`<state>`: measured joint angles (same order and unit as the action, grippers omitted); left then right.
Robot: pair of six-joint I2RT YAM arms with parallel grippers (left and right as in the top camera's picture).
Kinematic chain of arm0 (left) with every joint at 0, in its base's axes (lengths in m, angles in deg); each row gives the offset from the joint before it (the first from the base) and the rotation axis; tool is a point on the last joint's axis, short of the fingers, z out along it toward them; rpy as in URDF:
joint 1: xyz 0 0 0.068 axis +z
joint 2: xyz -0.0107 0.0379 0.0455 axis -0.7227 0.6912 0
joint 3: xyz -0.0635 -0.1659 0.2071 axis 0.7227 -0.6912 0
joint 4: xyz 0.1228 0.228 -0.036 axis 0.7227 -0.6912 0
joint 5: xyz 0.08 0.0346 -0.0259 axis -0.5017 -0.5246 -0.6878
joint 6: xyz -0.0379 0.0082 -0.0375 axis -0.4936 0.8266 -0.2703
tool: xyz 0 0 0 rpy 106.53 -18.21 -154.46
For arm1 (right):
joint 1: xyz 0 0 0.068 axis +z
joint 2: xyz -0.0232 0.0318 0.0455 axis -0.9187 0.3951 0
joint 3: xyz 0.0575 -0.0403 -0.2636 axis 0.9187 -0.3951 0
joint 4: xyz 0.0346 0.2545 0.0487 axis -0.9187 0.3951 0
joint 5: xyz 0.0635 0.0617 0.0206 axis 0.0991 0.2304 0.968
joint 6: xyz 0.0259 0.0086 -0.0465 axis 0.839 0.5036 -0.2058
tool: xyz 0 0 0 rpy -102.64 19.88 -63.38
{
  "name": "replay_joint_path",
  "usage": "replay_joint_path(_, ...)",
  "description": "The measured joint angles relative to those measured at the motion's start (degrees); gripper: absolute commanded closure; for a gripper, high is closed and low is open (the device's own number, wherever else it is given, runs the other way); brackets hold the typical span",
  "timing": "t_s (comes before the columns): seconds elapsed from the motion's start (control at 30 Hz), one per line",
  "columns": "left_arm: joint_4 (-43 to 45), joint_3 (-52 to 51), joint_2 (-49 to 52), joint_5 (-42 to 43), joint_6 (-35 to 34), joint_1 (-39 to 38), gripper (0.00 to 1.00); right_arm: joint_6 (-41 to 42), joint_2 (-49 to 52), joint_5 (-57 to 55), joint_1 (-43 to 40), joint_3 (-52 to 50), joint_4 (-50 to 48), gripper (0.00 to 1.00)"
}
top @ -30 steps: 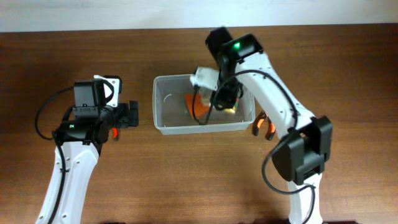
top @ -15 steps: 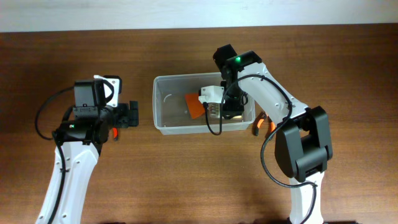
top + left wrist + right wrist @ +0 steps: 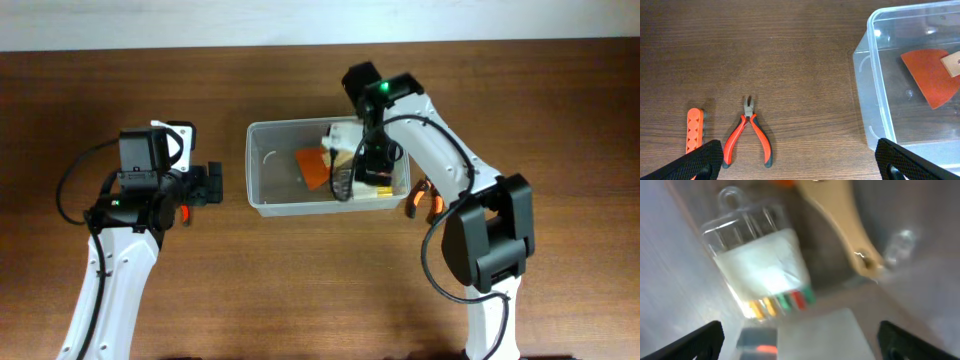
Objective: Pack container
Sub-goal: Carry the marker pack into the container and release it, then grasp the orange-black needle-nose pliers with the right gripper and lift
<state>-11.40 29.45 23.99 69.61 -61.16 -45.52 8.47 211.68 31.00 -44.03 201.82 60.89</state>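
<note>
- The right gripper has shifted in the last second to the right end inside the container, which sits mid-table between the arms.
- Its jaws are spread wide with nothing between them. A bit pack lies below, by the scraper; judged released.
- The left gripper is wide and empty. The pliers are not yet packed.

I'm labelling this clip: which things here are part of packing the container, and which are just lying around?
In the job: container; orange scraper and clear pack inside it; right gripper reaching into it.

Lying about, perhaps awaiting packing: red pliers and orange holder on the wood left of the container; orange-handled tool at its right.
</note>
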Motion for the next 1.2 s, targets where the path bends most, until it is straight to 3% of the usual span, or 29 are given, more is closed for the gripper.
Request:
replay_joint_path(0.33, 0.0, 0.0, 0.0, 0.0, 0.0, 0.0, 0.01, 19.5, -3.3, 1.3, -1.0, 27.6, 10.4, 0.02)
replay_joint_path(0.57, 0.0, 0.0, 0.0, 0.0, 0.0, 0.0, 0.01, 37.3, -6.3, 2.9, -8.4, 31.5, 12.1, 0.03)
replay_joint_path(0.73, 0.0, 0.0, 0.0, 0.0, 0.0, 0.0, 0.01, 53.8, -5.5, 3.3, -16.1, 24.7, 12.1, 0.02)
replay_joint_path(0.83, 0.0, 0.0, 0.0, 0.0, 0.0, 0.0, 0.01, 62.8, -4.9, 3.3, -20.7, 15.4, 10.5, 0.02)
replay_joint_path(1.0, 0.0, 0.0, 0.0, 0.0, 0.0, 0.0, 0.01, 70.3, -3.5, 3.3, -24.5, -0.2, 6.0, 0.07)
replay_joint_path(1.2, 0.0, 0.0, 0.0, 0.0, 0.0, 0.0, 0.01, 73.0, -3.3, 3.5, -23.7, -13.4, 0.3, 0.09)
